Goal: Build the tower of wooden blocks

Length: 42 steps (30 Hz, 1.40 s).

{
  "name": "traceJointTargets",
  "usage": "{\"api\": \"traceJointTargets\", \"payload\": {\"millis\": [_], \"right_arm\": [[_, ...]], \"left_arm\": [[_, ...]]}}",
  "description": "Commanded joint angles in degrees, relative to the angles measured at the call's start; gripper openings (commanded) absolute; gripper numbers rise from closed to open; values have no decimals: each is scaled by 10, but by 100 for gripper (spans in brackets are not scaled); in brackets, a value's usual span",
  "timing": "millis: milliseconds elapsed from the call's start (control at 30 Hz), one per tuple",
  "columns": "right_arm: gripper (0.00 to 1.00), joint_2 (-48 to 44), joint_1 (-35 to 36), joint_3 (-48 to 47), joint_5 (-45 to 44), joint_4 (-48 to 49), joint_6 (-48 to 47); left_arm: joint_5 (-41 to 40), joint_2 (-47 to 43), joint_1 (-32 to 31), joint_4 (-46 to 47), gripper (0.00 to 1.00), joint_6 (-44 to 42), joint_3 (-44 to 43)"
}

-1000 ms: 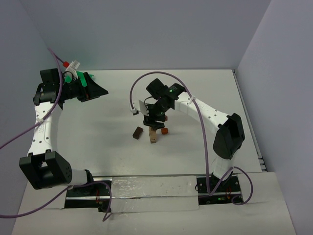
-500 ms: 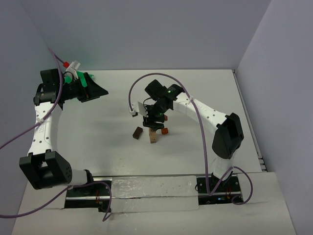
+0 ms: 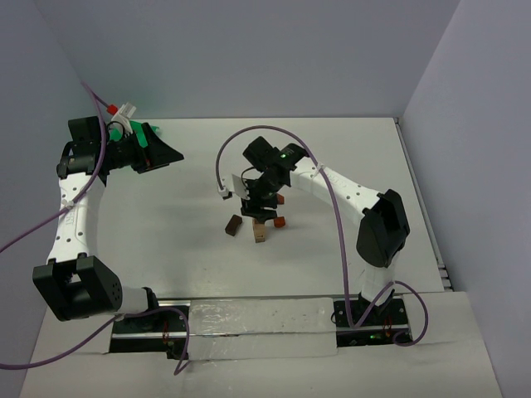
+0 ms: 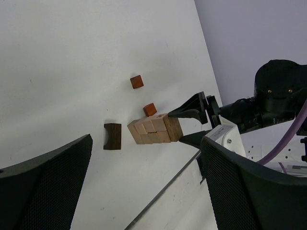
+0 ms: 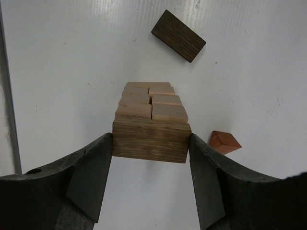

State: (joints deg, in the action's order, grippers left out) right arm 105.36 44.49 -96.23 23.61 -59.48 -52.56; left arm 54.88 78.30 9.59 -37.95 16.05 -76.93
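Brown block [image 5: 149,138] sits on top of the tower [image 5: 149,99], pinched by the right hand [image 5: 151,144]. Next it should let go gently. Left hand [image 3: 164,154] is spread, empty.

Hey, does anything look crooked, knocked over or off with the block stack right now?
Nothing stands out. The tower looks straight, the right fingers grip its brown top block, and the dark block and reddish wedge lie loose beside it.
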Motion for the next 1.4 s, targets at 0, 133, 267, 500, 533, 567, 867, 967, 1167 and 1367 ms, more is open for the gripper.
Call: {"api": "traceJointTargets", "payload": {"millis": [0,133,267,500,533,567,867,967,1167,1367], "right_arm": [[60,1,5,-25,3,9,-4],[66,-1,7,-23,4,10,-4],[66,-2,7,-21,4,12,-4],[70,0,9,-23,5,11,-7],[71,0,10,-24,5,12,-6],[72,0,10,-24,5,12,-5],[76,0,10,-22,2,13,-7],[81,-1,10,-21,0,14,-6],[92,-6,10,-21,-1,15,1],[97,-29,11,-32,6,12,13]], "left_arm": [[19,-13,6,16,99,-1,-4],[20,-14,5,17,99,-1,-3],[20,-15,6,17,99,-1,-2],[21,-15,5,16,99,-2,-3],[22,-15,5,15,99,-2,-3],[23,-16,5,15,99,-2,-3],[24,-15,5,12,99,-3,-6],[24,-17,5,13,99,-3,-4],[24,-18,5,12,99,-8,-2],[13,-27,5,17,99,-16,5]]}}
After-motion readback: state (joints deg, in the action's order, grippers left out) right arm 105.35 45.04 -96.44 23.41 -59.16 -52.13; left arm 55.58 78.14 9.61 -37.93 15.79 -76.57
